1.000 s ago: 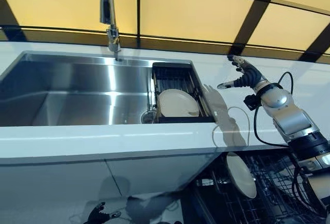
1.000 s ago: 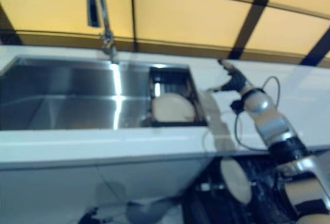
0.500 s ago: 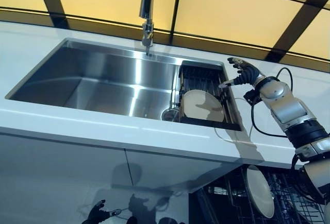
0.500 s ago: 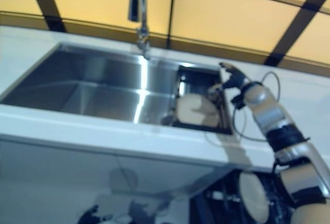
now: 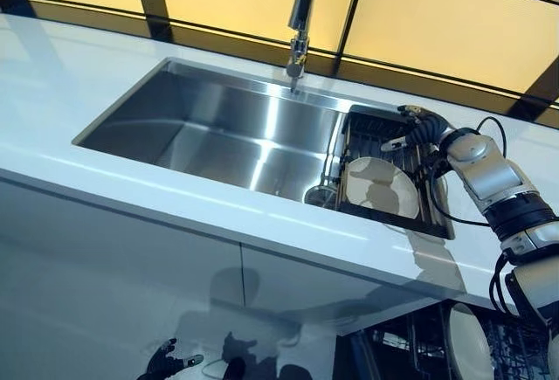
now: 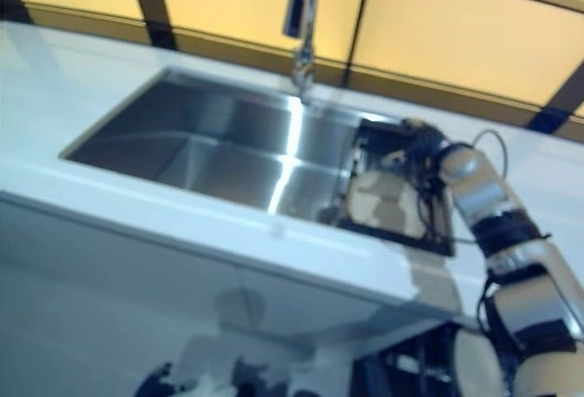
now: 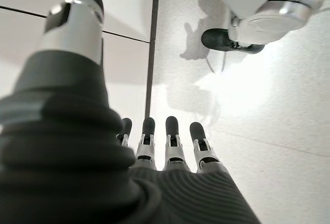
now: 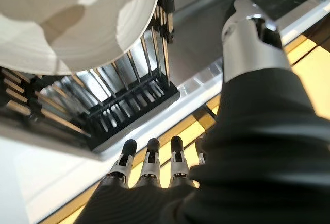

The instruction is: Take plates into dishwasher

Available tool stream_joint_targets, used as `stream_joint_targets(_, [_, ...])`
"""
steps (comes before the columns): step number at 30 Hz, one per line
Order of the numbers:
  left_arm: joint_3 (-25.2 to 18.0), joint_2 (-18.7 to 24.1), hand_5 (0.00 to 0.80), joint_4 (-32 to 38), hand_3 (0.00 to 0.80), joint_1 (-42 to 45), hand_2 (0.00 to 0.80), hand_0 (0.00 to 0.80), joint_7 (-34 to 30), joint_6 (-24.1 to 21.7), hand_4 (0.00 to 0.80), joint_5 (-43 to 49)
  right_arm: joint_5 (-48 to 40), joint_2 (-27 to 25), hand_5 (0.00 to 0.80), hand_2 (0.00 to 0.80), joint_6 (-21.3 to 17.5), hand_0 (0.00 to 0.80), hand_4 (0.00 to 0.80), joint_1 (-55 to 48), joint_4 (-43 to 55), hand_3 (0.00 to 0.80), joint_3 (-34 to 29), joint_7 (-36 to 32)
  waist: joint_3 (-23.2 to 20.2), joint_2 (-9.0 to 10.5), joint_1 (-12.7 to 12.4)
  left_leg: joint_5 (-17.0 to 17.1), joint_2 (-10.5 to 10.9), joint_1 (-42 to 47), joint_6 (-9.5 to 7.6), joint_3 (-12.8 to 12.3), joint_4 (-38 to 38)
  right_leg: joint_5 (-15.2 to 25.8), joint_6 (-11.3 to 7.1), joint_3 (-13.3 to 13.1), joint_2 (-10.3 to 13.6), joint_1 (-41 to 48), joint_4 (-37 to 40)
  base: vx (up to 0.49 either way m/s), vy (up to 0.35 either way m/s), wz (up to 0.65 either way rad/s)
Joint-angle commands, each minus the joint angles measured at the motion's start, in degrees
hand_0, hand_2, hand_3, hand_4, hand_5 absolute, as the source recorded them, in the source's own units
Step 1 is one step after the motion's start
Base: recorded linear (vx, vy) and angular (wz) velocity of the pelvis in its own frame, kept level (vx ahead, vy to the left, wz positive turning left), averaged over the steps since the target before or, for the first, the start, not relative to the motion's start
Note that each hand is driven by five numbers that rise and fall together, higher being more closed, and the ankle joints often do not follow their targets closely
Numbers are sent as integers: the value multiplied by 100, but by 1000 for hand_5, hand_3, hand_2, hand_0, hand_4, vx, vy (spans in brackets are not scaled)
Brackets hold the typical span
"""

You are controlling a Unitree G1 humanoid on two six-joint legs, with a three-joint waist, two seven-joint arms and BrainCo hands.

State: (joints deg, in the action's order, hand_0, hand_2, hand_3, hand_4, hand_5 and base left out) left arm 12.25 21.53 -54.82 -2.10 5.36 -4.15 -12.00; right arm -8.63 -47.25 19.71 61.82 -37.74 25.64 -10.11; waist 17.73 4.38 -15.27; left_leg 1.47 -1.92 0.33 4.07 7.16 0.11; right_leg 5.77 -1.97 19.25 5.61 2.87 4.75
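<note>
On the white countertop (image 5: 175,183) the steel sink's black wire rack (image 5: 371,131) holds the round white plate (image 5: 381,186); the empty, open-fingered right hand (image 5: 417,127) must descend to grasp it, while the slack left hand (image 7: 165,147) hangs low.

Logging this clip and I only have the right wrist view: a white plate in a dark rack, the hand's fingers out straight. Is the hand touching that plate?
Observer: No. From the left eye view, the right hand hovers over the far end of the rack, apart from the plate leaning in it.
Operator: Where does the rack sit?
Observer: At the right end of the steel sink, to the right of the faucet.
Operator: Any plate loaded already?
Observer: One white plate stands in the open dishwasher below the counter.
Operator: And the left hand?
Observer: The left hand hangs low over the floor, fingers straight, holding nothing.
</note>
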Motion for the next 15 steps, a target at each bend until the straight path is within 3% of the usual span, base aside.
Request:
stream_joint_targets(1, [251, 239, 0, 207, 0, -19, 0, 0, -78, -103, 0, 96, -116, -267, 0, 0, -73, 0, 0, 843, -120, 0, 519, 58, -129, 46, -127, 212, 23, -293, -109, 108, 94, -611, -129, -16, 316, 116, -1036, 33, -42, 15])
stream_joint_targets(15, [535, 195, 0, 244, 0, -121, 0, 0, -208, -139, 0, 123, 103, -77, 0, 0, -399, 0, 0, 1024, -1592, 0, 600, -414, -60, -42, -220, 237, -62, -265, -79, 169, 124, -674, -111, 2, 329, 154, -1175, 17, -13, 4])
